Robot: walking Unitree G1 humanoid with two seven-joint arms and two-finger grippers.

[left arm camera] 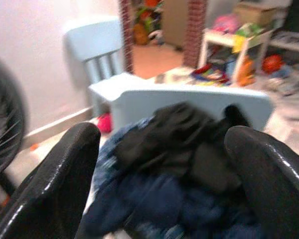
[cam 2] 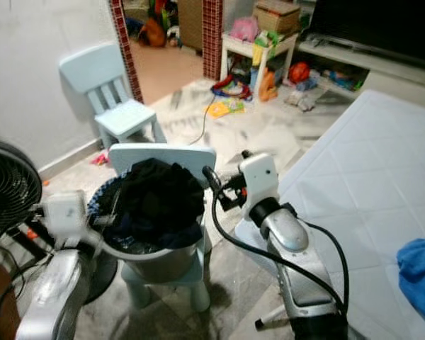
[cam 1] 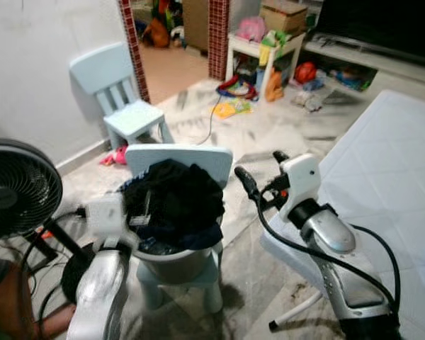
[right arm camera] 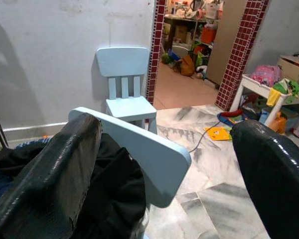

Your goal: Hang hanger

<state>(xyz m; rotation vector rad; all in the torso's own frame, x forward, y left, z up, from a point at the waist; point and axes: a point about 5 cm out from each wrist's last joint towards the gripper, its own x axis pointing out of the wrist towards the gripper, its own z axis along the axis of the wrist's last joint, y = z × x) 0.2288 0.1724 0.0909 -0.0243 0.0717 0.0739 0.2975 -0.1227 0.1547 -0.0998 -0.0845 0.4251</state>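
No hanger visible. Left gripper [left arm camera: 162,184] jaws released, dark clothes pile [cam 1: 173,202] straight ahead between them. Right gripper [cam 1: 258,177] jaws released. Hanger likely light, stiff; grip its neck.

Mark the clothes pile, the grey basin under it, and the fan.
clothes pile [cam 1: 176,198], left eye view, on the black garment on top
grey basin [cam 1: 178,262], left eye view, on its front wall
fan [cam 1: 18,190], left eye view, on its grille
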